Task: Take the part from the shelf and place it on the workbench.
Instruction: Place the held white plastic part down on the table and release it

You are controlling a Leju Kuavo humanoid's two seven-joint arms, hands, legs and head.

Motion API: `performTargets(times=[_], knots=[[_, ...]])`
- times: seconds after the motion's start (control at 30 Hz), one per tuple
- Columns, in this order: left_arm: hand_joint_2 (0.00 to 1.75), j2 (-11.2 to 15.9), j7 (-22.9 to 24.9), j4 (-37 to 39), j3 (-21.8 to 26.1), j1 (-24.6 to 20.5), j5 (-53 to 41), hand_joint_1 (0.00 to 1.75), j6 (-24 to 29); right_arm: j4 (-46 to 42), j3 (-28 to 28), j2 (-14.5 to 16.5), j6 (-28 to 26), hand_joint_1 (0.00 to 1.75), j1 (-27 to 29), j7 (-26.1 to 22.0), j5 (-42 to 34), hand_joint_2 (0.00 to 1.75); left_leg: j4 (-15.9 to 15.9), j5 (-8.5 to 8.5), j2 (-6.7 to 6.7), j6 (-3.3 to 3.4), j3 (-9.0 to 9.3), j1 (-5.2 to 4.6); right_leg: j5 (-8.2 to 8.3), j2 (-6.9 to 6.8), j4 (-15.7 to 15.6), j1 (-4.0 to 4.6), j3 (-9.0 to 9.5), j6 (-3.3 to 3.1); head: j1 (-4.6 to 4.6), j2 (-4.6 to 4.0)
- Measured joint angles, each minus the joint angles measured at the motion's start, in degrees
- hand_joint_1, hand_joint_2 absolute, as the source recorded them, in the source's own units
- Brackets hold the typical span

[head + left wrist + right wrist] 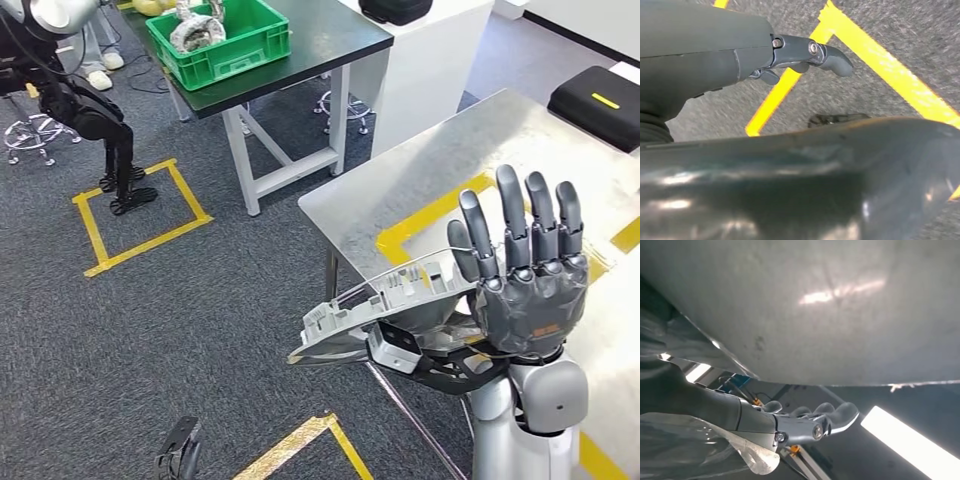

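The part (377, 310) is a long grey plastic moulding in a clear bag, with a black frame under it. My right hand (528, 270) holds it at its right end, back of the hand toward me and fingers pointing upward. The part juts out leftward past the near corner of the steel workbench (423, 170), over the carpet. In the right wrist view the part's broad grey face (821, 315) lies alongside the fingers (828, 420), with crumpled bag film (696, 440) near the palm. My left hand (179, 455) hangs low over the floor, its fingers (828, 55) loosely extended and holding nothing.
Yellow tape (430, 215) marks a box on the workbench, and a black case (596, 105) lies at its far right. A black-topped table (324, 35) behind carries a green crate (226, 45). Another robot's dark legs (106, 120) stand in a yellow floor square at left.
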Motion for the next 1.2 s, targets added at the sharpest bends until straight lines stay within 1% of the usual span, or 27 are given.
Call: performTargets(times=[0.07, 0.1, 0.13, 0.2, 0.23, 0.27, 0.3, 0.33, 0.37, 0.43, 0.47, 0.5, 0.57, 0.6, 0.63, 0.7, 0.77, 0.8, 0.83, 0.87, 0.93, 1.0, 1.03, 1.07, 1.1, 1.13, 1.2], knots=[[0.0, -0.08, 0.01, 0.0, 0.01, -0.12, -0.01, 0.0, -0.05, 0.0, 0.0, -0.01, 0.0, 0.0, 0.05, -0.01, 0.0, 1.75, -0.43, 0.17, 1.04, 0.51, 0.03, -0.08, 0.22, 0.65, -0.02, -0.22, -0.67, 0.7, 0.02, 0.0], [0.0, -0.12, 0.0, 0.0, 0.01, -0.2, -0.02, 0.0, -0.08, 0.0, -0.02, -0.01, 0.0, 0.0, 0.05, 0.01, 0.0, 1.75, -0.66, 0.36, 1.66, 0.87, 0.08, -0.06, -0.14, -0.15, 0.41, -0.21, -1.12, 0.93, 0.12, 0.0], [0.0, -0.13, 0.01, 0.0, 0.02, -0.28, -0.02, 0.0, -0.11, 0.0, -0.03, -0.02, 0.0, 0.0, 0.05, 0.01, 0.0, 1.75, -0.9, 0.56, 2.33, 1.27, 0.12, -0.03, -1.08, -1.57, 1.79, -0.16, -1.95, 1.13, 0.27, -0.01], [0.0, -0.07, 0.01, 0.0, 0.05, -0.24, -0.02, 0.0, -0.19, 0.01, -0.07, -0.02, 0.0, 0.0, 0.02, 0.01, 0.0, 1.75, -1.09, 0.7, 3.72, 1.73, 0.08, -0.16, -4.4, -4.74, 7.8, -0.12, -4.81, 1.41, 0.52, -0.01], [0.0, -0.05, 0.01, 0.0, 0.07, -0.15, -0.02, 0.0, -0.22, 0.02, -0.07, -0.03, 0.0, 0.0, 0.03, -0.02, 0.0, 1.75, -1.08, 0.69, 4.49, 1.83, 0.0, -0.25, -6.06, -5.42, 11.63, -0.18, -6.55, 1.55, 0.54, -0.01], [0.0, -0.05, 0.01, 0.0, 0.08, -0.05, -0.01, 0.0, -0.27, 0.03, -0.08, -0.03, 0.0, 0.0, 0.05, -0.03, 0.0, 1.75, -1.06, 0.68, 5.29, 1.85, -0.05, -0.32, -6.99, -5.68, 14.53, -0.24, -7.83, 1.66, 0.54, -0.01], [0.0, -0.07, 0.01, 0.0, 0.09, 0.0, -0.01, 0.0, -0.3, 0.04, -0.09, -0.03, 0.0, 0.0, 0.06, -0.03, 0.0, 1.75, -1.05, 0.66, 6.08, 1.85, -0.09, -0.35, -6.93, -5.82, 15.65, -0.26, -8.24, 1.72, 0.55, -0.01], [0.0, -0.1, 0.01, 0.0, 0.09, -0.01, 0.0, 0.0, -0.34, 0.04, -0.09, -0.03, 0.0, 0.0, 0.06, -0.04, 0.0, 1.75, -1.04, 0.64, 6.8, 1.82, -0.09, -0.36, -5.87, -6.05, 14.49, -0.26, -7.48, 1.73, 0.55, -0.01], [0.0, -0.15, 0.01, 0.0, 0.09, -0.05, 0.01, 0.0, -0.37, 0.04, -0.1, -0.03, 0.0, 0.0, 0.07, -0.04, -0.01, 1.75, -1.03, 0.59, 7.45, 1.75, -0.04, -0.37, -4.12, -6.63, 11.3, -0.25, -5.65, 1.68, 0.56, -0.01], [0.0, -0.25, 0.01, 0.0, 0.09, -0.11, 0.01, 0.0, -0.41, 0.04, -0.07, -0.03, 0.0, 0.0, -0.01, -0.03, -0.01, 1.75, -0.9, 0.39, 8.53, 1.4, 0.07, -0.57, -1.59, -9.16, 3.53, 0.08, -1.34, 1.41, 0.58, -0.01], [0.0, -0.27, 0.01, 0.0, 0.09, -0.11, 0.01, 0.0, -0.4, 0.04, -0.02, -0.03, -0.01, 0.0, -0.08, -0.02, -0.01, 1.75, -0.84, 0.3, 9.04, 1.16, 0.11, -0.74, -1.15, -10.15, 1.07, 0.3, 0.05, 1.16, 0.52, -0.01], [0.0, -0.28, 0.01, 0.0, 0.09, -0.11, 0.01, 0.0, -0.4, 0.04, 0.02, -0.02, -0.02, 0.0, -0.15, -0.02, -0.01, 1.75, -0.8, 0.24, 9.61, 0.92, 0.18, -0.89, -1.21, -10.57, -0.05, 0.55, 0.66, 0.88, 0.46, 0.0], [0.0, -0.33, 0.01, 0.0, 0.09, -0.19, 0.01, 0.0, -0.4, 0.03, 0.07, -0.02, -0.04, 0.0, -0.22, -0.01, 0.0, 1.75, -0.82, 0.09, 10.66, 0.38, 0.41, -0.91, -1.08, -9.45, -0.27, 0.66, 0.76, 0.18, 0.36, 0.0], [0.0, -0.36, 0.0, 0.0, 0.09, -0.29, 0.01, 0.0, -0.4, 0.02, 0.07, -0.01, -0.05, 0.0, -0.25, -0.01, 0.0, 1.75, -0.52, -0.31, 10.09, 0.05, 0.45, -0.77, -0.93, -8.78, -0.38, 0.56, 0.78, -0.16, 0.33, 0.0], [0.0, -0.37, -0.01, 0.0, 0.09, -0.36, 0.01, 0.0, -0.4, 0.01, 0.07, -0.01, -0.06, 0.0, -0.28, -0.02, 0.0, 1.75, 0.66, -1.28, 8.82, -0.26, 0.09, -0.62, -0.77, -8.15, -0.49, 0.41, 0.83, -0.53, 0.27, -0.01], [0.0, -0.35, -0.02, 0.0, 0.09, -0.29, 0.01, 0.0, -0.4, 0.03, 0.08, 0.0, -0.06, 0.0, -0.31, -0.06, 0.0, 1.75, 6.42, -4.7, 5.65, -0.65, -2.25, -0.4, -0.56, -6.87, -0.6, 0.23, 0.84, -1.08, 0.09, -0.01], [0.0, -0.34, -0.02, 0.01, 0.09, 0.03, 0.01, 0.0, -0.39, 0.06, 0.09, 0.0, -0.04, 0.0, -0.28, -0.1, 0.0, 1.75, 13.65, -7.7, 4.64, -0.68, -5.5, -0.38, -0.45, -5.35, -0.58, 0.32, 0.73, -1.36, 0.04, -0.01], [0.0, -0.34, -0.02, 0.02, 0.09, 0.15, 0.01, 0.0, -0.39, 0.07, 0.09, 0.0, -0.04, 0.0, -0.27, -0.1, 0.01, 1.75, 15.29, -7.8, 4.53, -0.61, -6.29, -0.39, -0.39, -4.5, -0.54, 0.37, 0.69, -1.4, 0.04, -0.01], [0.0, -0.33, -0.02, 0.02, 0.09, 0.2, 0.0, 0.0, -0.38, 0.07, 0.1, 0.0, -0.04, 0.0, -0.27, -0.1, 0.01, 1.75, 14.68, -6.72, 4.37, -0.46, -6.04, -0.4, -0.34, -3.65, -0.49, 0.4, 0.68, -1.39, 0.04, -0.01], [0.0, -0.32, -0.02, 0.02, 0.09, 0.2, -0.02, 0.0, -0.38, 0.07, 0.1, 0.0, -0.04, 0.0, -0.27, -0.09, 0.02, 1.75, 11.94, -4.72, 3.95, -0.24, -4.81, -0.4, -0.31, -2.83, -0.41, 0.41, 0.69, -1.35, 0.03, -0.01], [0.0, -0.17, -0.03, 0.02, 0.09, 0.15, -0.22, 0.0, -0.38, 0.09, 0.13, 0.0, -0.04, 0.0, -0.29, -0.03, 0.02, 1.75, 4.32, -0.93, 1.31, 0.31, -1.48, -0.28, -0.23, -1.41, -0.21, 0.39, 0.57, -1.13, 0.05, -0.01], [0.0, 0.0, -0.13, 0.02, 0.09, 0.1, -0.54, 0.0, -0.39, 0.15, 0.25, 0.0, -0.05, 0.0, -0.35, 0.03, 0.01, 1.75, 0.03, 0.03, -0.93, 0.6, 0.3, -0.21, -0.02, -0.21, -0.02, 0.18, 0.03, -0.59, 0.08, -0.01], [0.0, 0.02, -0.2, 0.02, 0.09, 0.06, -0.66, 0.0, -0.4, 0.18, 0.32, 0.0, -0.06, 0.0, -0.39, 0.02, 0.01, 1.75, -0.4, -0.14, -1.0, 0.69, 0.45, -0.26, 0.18, 0.4, -0.07, 0.05, -0.26, -0.19, 0.06, -0.01], [0.0, -0.02, -0.28, 0.02, 0.09, -0.01, -0.76, 0.0, -0.4, 0.2, 0.37, 0.0, -0.07, 0.0, -0.41, -0.05, 0.0, 1.75, -0.77, -0.07, -0.43, 0.85, 0.55, -0.28, 0.39, 1.0, -0.2, -0.1, -0.53, 0.21, 0.06, -0.01], [0.0, 0.0, -0.33, 0.02, 0.09, -0.11, -0.86, 0.0, -0.4, 0.22, 0.38, 0.0, -0.07, 0.0, -0.4, -0.13, 0.0, 1.75, -1.05, 0.14, 0.25, 1.11, 0.61, -0.23, 0.36, 0.73, -0.17, -0.12, -0.87, 0.54, 0.11, -0.01], [0.0, 0.02, -0.4, 0.02, 0.09, -0.2, -0.94, 0.0, -0.38, 0.27, 0.39, 0.0, -0.07, 0.0, -0.44, -0.22, 0.0, 1.75, -1.38, 0.37, 0.97, 1.41, 0.7, -0.13, -0.14, -0.39, 0.42, -0.04, -1.38, 0.8, 0.26, -0.01], [0.0, 0.16, -0.49, 0.02, 0.09, -0.22, -1.12, 0.0, -0.36, 0.47, 0.46, 0.0, -0.07, 0.0, -0.51, -0.4, 0.0, 1.75, -1.81, 0.66, 2.54, 1.86, 0.79, -0.05, -2.87, -3.83, 4.97, 0.03, -3.77, 1.19, 0.61, 0.01]])
